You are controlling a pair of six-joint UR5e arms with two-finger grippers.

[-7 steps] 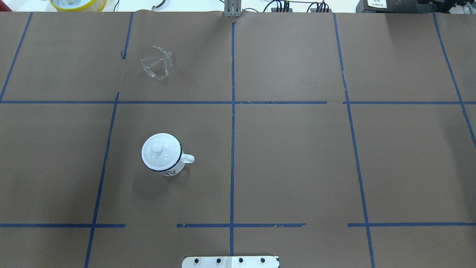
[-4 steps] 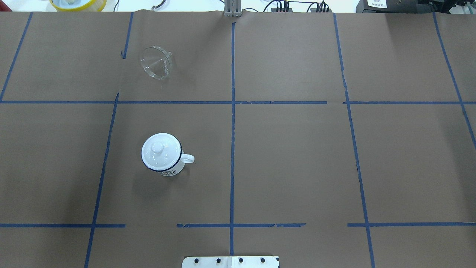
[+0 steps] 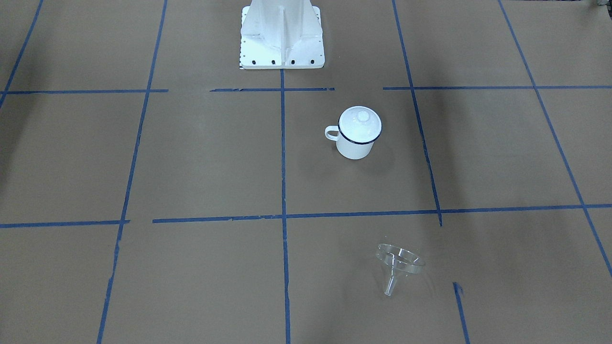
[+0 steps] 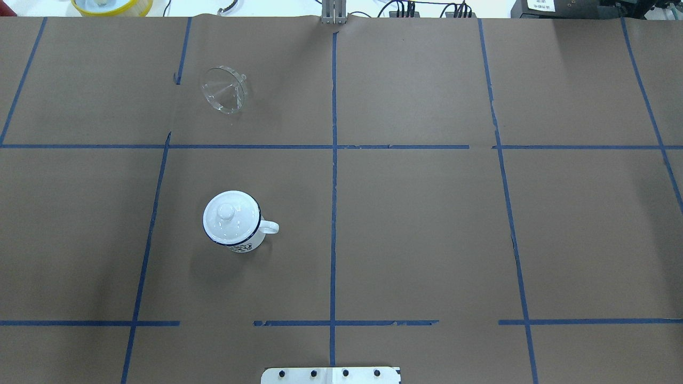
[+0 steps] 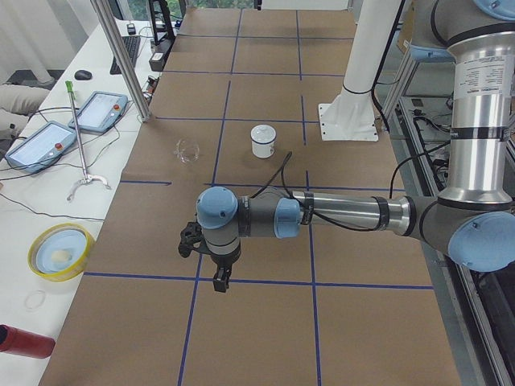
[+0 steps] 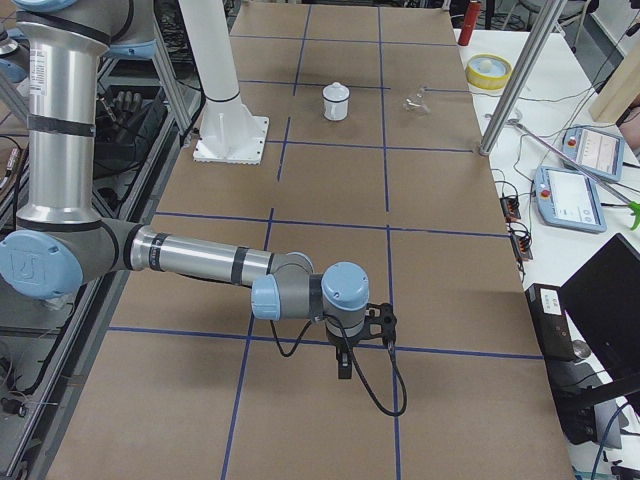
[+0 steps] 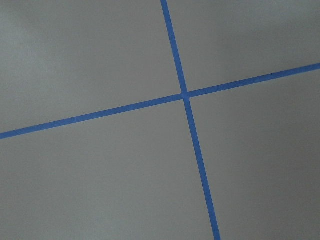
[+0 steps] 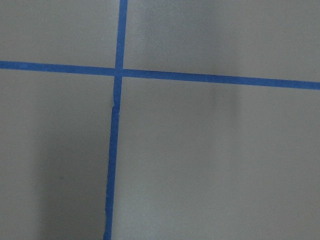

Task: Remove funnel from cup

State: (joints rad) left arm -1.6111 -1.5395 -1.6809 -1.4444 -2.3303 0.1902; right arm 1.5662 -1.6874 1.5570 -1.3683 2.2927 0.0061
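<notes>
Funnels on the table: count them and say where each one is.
1. The funnel lies tipped over on the table, on the side far from the robot, apart from the cup. The lid hides the cup's inside.

**No legible writing**

The cup [image 4: 233, 223] has a dark print low on its side, too small to read. A white label [image 4: 544, 5] on a black box [image 4: 579, 8] is illegible. A blue joint cap [image 6: 35, 265] bears an unclear emblem.
</notes>
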